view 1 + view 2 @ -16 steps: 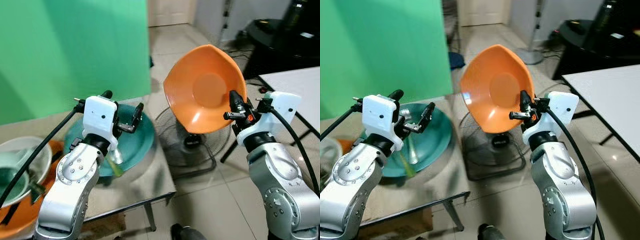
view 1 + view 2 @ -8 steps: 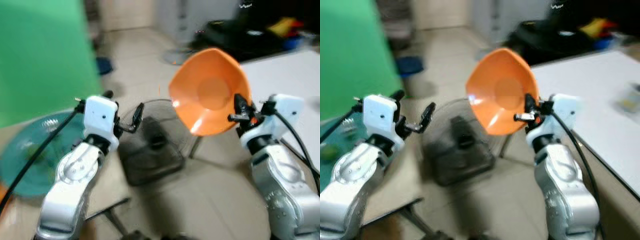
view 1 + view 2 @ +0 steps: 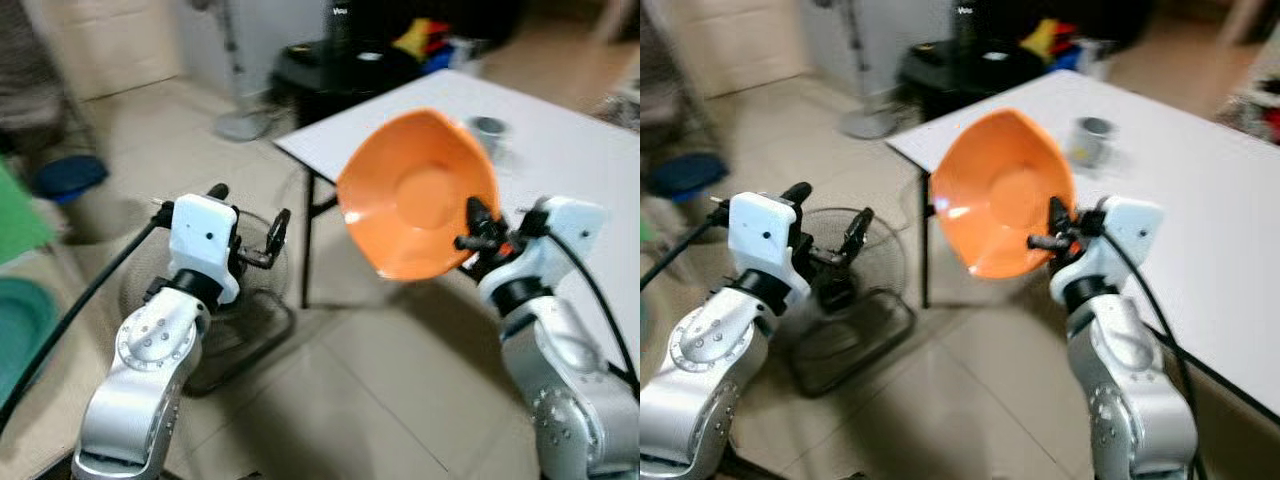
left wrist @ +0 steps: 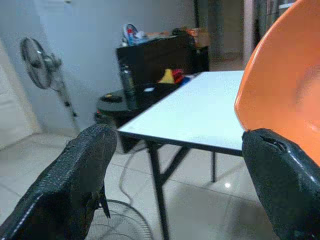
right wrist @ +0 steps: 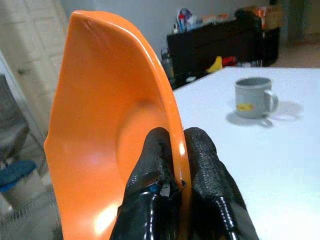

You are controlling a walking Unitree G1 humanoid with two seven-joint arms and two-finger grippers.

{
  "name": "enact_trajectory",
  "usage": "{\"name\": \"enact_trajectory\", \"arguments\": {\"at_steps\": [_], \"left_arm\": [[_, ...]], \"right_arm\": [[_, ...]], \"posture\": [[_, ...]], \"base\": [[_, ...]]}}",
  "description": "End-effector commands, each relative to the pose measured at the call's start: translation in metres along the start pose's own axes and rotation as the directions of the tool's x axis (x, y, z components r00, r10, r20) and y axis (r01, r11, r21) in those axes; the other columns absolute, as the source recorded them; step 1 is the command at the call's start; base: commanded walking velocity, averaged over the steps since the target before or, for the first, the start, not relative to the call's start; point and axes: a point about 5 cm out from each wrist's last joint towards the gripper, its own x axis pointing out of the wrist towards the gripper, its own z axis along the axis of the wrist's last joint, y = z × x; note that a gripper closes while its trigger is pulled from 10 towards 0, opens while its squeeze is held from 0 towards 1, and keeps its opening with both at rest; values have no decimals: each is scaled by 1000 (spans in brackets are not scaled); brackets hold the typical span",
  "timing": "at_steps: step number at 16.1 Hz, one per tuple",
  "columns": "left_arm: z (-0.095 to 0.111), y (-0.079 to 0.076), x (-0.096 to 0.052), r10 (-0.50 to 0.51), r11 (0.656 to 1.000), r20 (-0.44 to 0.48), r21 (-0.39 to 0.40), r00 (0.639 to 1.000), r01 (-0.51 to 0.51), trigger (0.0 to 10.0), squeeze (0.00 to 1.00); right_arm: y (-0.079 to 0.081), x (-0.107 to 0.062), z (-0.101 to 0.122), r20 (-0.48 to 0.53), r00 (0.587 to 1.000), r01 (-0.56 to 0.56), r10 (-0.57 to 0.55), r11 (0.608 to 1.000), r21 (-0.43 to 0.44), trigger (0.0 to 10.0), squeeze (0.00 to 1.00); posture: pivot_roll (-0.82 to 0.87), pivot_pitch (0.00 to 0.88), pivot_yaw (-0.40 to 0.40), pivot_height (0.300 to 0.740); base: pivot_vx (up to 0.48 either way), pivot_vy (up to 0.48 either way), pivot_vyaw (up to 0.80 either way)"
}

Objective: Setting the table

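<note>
Floor fan [image 3: 845, 300] lying on tiled floor [image 3: 970, 410] at 8 o'clock; pedestal fan [image 4: 42, 67] and black cabinet [image 4: 160, 57] at 12 o'clock.

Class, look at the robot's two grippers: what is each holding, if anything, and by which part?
The right gripper holds the orange bowl by its rim, fingers pinching inside and outside the wall. The left gripper is open and holds nothing.

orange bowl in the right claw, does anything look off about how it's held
The orange bowl is tipped up on edge, its hollow facing sideways rather than up, pinched at the rim by the right claw. It hangs in the air beside the white table, not yet on it. It looks empty, so nothing spills.
</note>
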Motion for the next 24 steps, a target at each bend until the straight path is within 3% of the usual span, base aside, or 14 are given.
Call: {"name": "enact_trajectory", "arguments": {"at_steps": [1,5,10,12,17,24], "left_arm": [[-4,3,-1,6,1000,-20,-9,1000,-7,10000,0],[-24,2,-5,3,999,-93,-38,996,-6,10000,0],[-32,5,-4,-3,1000,-118,-2,993,3,10000,0],[-41,4,-5,6,1000,-130,-18,992,-8,10000,0],[-82,8,-14,44,995,-235,-72,971,-63,10000,0],[-105,8,-33,91,984,-280,-121,956,-129,10000,0]], "right_arm": [[8,-1,5,19,998,-55,54,998,17,10000,0],[11,-2,-9,-57,992,-107,108,994,30,10000,0],[0,-5,-30,-152,985,-86,80,996,-37,10000,0],[-9,-13,-40,-160,986,-60,55,998,-26,10000,0],[-43,-45,-66,-197,980,-26,4,993,-113,10000,0],[-43,-48,-81,-203,976,67,-76,996,-50,10000,0]], "posture": [[92,0,21,740],[98,0,19,740],[102,0,21,740],[103,0,23,740],[84,0,45,740],[79,0,33,740]], "base": [[0,0,0],[0,0,0],[0,0,0],[0,0,0],[0,0,0],[0,0,0]]}}
